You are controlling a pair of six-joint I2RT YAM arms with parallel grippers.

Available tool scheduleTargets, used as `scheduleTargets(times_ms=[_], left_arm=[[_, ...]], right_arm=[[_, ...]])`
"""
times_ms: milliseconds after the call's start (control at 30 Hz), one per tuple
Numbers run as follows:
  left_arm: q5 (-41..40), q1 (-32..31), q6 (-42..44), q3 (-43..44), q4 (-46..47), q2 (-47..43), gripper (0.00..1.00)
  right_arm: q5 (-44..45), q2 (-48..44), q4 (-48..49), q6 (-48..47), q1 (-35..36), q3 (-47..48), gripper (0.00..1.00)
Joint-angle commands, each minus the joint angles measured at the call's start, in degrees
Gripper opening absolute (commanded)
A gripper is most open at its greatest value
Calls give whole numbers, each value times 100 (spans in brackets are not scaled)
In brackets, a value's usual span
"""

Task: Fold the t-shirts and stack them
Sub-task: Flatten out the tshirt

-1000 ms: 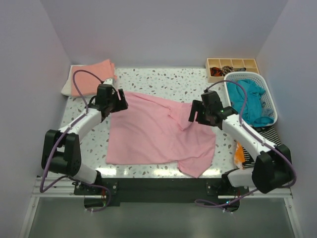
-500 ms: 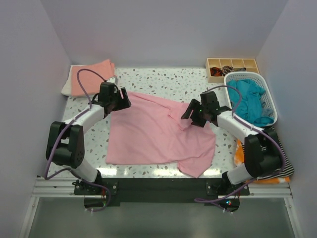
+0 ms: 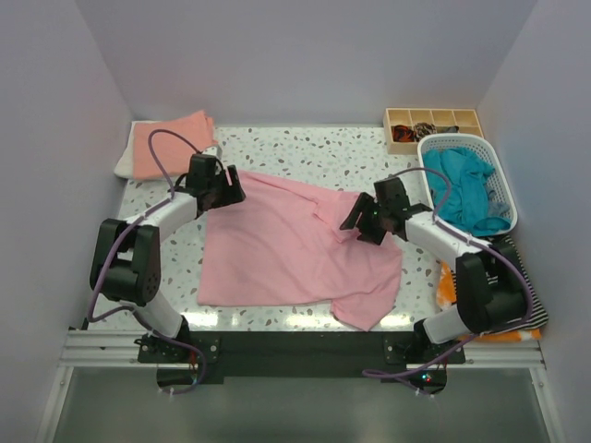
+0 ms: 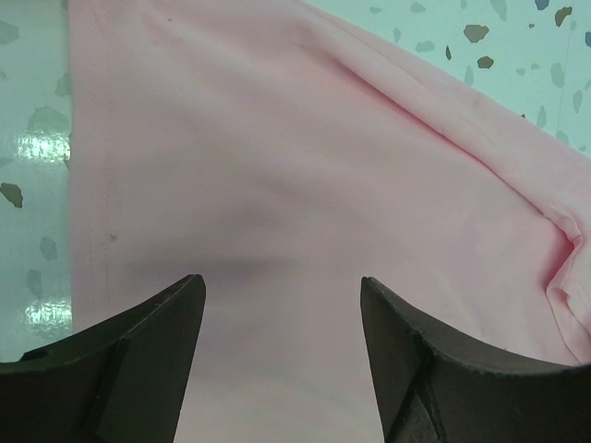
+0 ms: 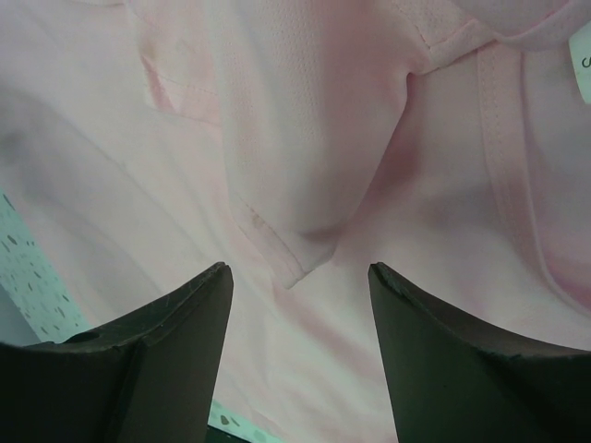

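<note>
Left jaws gape empty over the hem (image 4: 90, 185) of the pink tee (image 3: 277, 258) lying on the desk (image 3: 305, 148); right jaws, likewise apart and empty, straddle its rucked fold (image 5: 277, 249), probably to pinch and spread it flat.

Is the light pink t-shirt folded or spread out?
Spread: the light pink cotton t-shirt lies flat on the speckled table, one side rumpled.

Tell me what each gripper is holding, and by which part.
Nothing is held. The left gripper and the right gripper both hang open above the pink t-shirt, with no cloth pinched.
</note>
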Motion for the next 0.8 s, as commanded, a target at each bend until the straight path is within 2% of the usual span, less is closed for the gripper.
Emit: scheduleTargets(times_ms=[0, 133, 233, 367, 400, 500, 567, 767], left_arm=[[51, 2, -15, 258, 154, 21, 73], [-2, 2, -15, 284, 162, 91, 73], [-10, 2, -15, 293, 162, 152, 73], [-45, 11, -6, 311, 153, 214, 73], [-46, 20, -6, 311, 153, 205, 73], [-72, 28, -6, 319, 145, 196, 73], [-55, 37, -6, 337, 153, 205, 73], [-98, 46, -32, 407, 215, 284, 73]], right_arm=[[-65, 127, 461, 109, -7, 25, 64], [-38, 390, 409, 30, -15, 261, 62], [-39, 531, 523, -14, -15, 289, 54], [31, 646, 532, -101, -15, 394, 26], [40, 576, 611, -145, -7, 385, 13], [294, 305, 516, -373, -15, 499, 3], [514, 146, 322, -540, -7, 754, 0], [1516, -119, -241, -1138, -15, 1553, 0]])
